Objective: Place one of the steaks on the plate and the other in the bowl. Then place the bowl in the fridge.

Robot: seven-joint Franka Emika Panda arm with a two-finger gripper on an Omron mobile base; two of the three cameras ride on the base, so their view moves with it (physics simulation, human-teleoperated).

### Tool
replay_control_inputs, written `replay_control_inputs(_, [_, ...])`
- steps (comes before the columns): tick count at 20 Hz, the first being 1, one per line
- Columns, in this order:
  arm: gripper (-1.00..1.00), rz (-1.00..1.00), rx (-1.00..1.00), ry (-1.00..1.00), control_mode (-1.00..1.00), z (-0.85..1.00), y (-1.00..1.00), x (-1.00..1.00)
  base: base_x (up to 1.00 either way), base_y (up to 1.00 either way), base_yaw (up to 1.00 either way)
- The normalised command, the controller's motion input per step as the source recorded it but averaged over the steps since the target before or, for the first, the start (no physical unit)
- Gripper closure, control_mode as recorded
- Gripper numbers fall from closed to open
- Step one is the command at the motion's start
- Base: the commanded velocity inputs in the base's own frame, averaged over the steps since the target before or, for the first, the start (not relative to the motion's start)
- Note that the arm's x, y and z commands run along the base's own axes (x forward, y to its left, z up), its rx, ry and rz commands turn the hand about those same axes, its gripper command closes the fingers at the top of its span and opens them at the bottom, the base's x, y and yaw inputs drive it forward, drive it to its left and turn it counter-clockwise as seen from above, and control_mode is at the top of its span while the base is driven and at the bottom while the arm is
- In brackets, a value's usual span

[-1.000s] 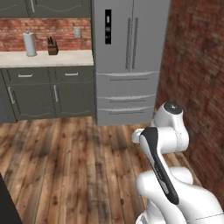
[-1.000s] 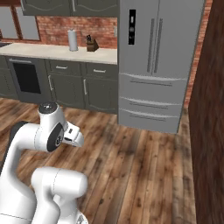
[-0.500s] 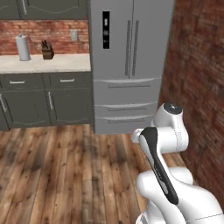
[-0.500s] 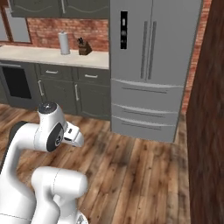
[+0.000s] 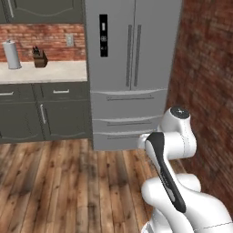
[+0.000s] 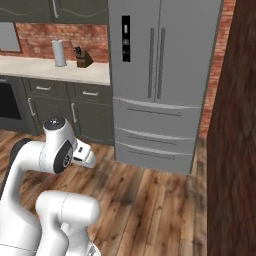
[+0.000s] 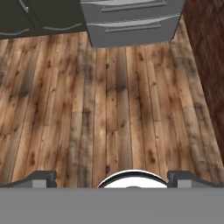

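Left base view shows the fridge (image 5: 132,68) straight ahead with both doors shut, its lower drawers at floor level, and the counter (image 5: 43,72) with a paper towel roll (image 5: 12,54) and knife block (image 5: 40,58) running off to the left. The arm is folded in close, probably kept compact for driving. In the hand view the gripper (image 7: 112,178) points at the bare wooden floor (image 7: 109,109), its jaws spread wide with nothing between them.

Home kitchen: steel French-door fridge (image 5: 132,73), dark-grey cabinets (image 5: 43,109) w/ pale counter (image 5: 45,71), knife block (image 5: 40,58), paper towel roll (image 5: 12,54), brick backsplash (image 5: 50,41), wood floor (image 7: 109,109).
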Motion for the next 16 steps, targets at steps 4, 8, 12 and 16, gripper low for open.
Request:
replay_control_inputs(4, [-1.00,0.00,0.00,0.00,1.00,0.00,0.00,0.00,0.63,-0.30,0.00])
replay_control_inputs(8, [-1.00,0.00,0.00,0.00,1.00,0.00,0.00,0.00,0.65,-0.15,-0.03])
replay_control_inputs(12, [-1.00,0.00,0.00,0.00,1.00,0.00,0.00,0.00,0.65,-0.12,-0.05])
replay_control_inputs(16, [-1.00,0.00,0.00,0.00,1.00,0.00,0.00,0.00,0.57,-0.09,-0.08])
